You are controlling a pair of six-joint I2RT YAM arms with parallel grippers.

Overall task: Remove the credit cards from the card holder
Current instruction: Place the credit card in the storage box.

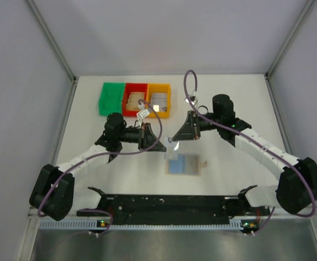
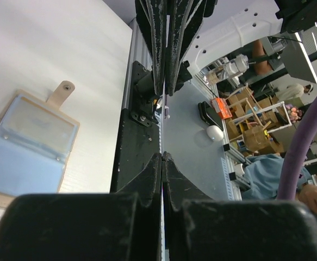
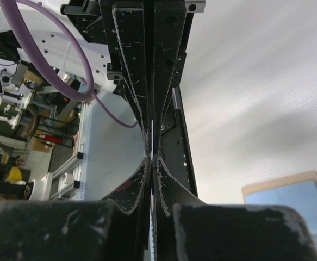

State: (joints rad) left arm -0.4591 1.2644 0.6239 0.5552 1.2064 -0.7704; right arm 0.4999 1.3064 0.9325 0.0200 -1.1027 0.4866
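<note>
One open card holder (image 1: 182, 165) lies at centre, long axis left-right, tab pointing right; three bins (image 1: 136, 85) sit above it. The left gripper (image 1: 161, 147) is clenched on one credit card; the right gripper (image 1: 173, 139) pinches the same card (image 1: 175, 144).

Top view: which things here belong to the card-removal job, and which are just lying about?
Job: card holder, open on the table; tan cards in the red bin; grey cards in the orange bin; right gripper, shut on a thin card with its face showing.
Lying about: green bin; room clutter beyond the table's edge.
</note>
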